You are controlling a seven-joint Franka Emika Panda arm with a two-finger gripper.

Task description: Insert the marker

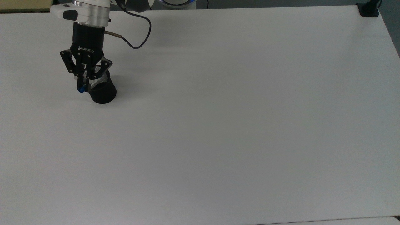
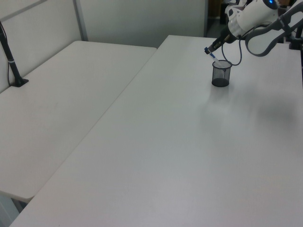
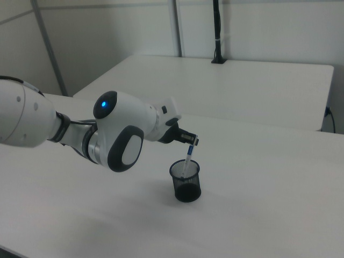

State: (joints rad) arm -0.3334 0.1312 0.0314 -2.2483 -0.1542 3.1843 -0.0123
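One black mesh cup (image 3: 186, 183) stood on your white desk (image 1: 237, 125); the marker (image 3: 187, 159) leaned with its lower end inside the cup's mouth, its blue cap up, clamped between the jaws of your gripper (image 1: 83, 82) above.

The table (image 1: 237, 125) is a plain white surface. A second white table (image 2: 61, 90) stands alongside it on the left view's left — the two meet edge to edge. A black post on a clamped foot (image 2: 13, 71) rises at the second table's far-left edge in the left view. A similar black post (image 3: 216, 32) stands at the rear in the right view. A black clamp block (image 1: 368, 9) sits at the top view's upper-right corner.
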